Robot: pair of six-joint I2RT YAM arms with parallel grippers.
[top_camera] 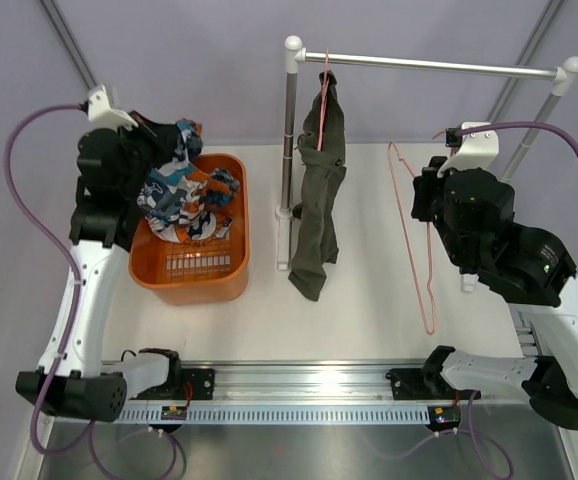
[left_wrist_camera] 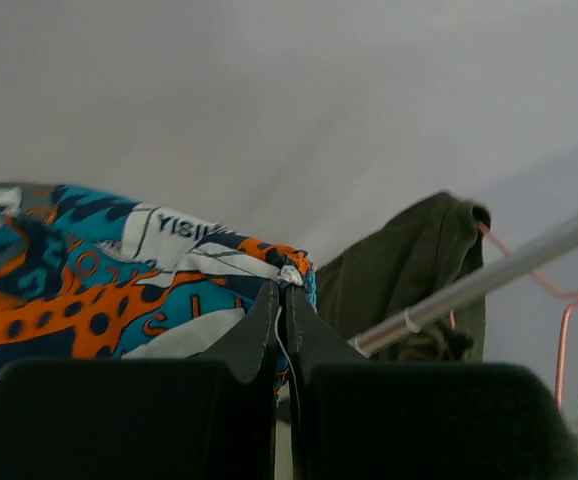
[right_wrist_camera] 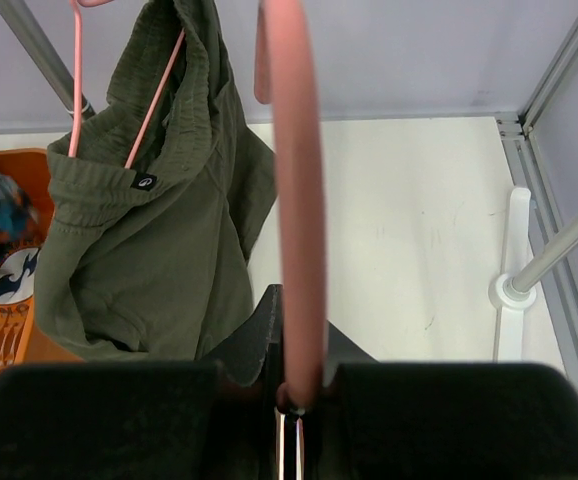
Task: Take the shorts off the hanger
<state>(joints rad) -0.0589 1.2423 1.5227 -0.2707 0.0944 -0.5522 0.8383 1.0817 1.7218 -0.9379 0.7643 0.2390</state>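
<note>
The printed blue, orange and white shorts hang from my left gripper over the orange basket, and their lower part lies inside it. In the left wrist view the gripper is shut on an edge of this cloth. The olive-green shorts hang on a pink hanger at the left end of the rail. They also show in the right wrist view. My right gripper is shut on a second, bare pink hanger, held right of the olive shorts.
The rail stands on two white-footed posts, one beside the basket and one at the right. The right post's foot is close to my right arm. The rail crosses the left wrist view.
</note>
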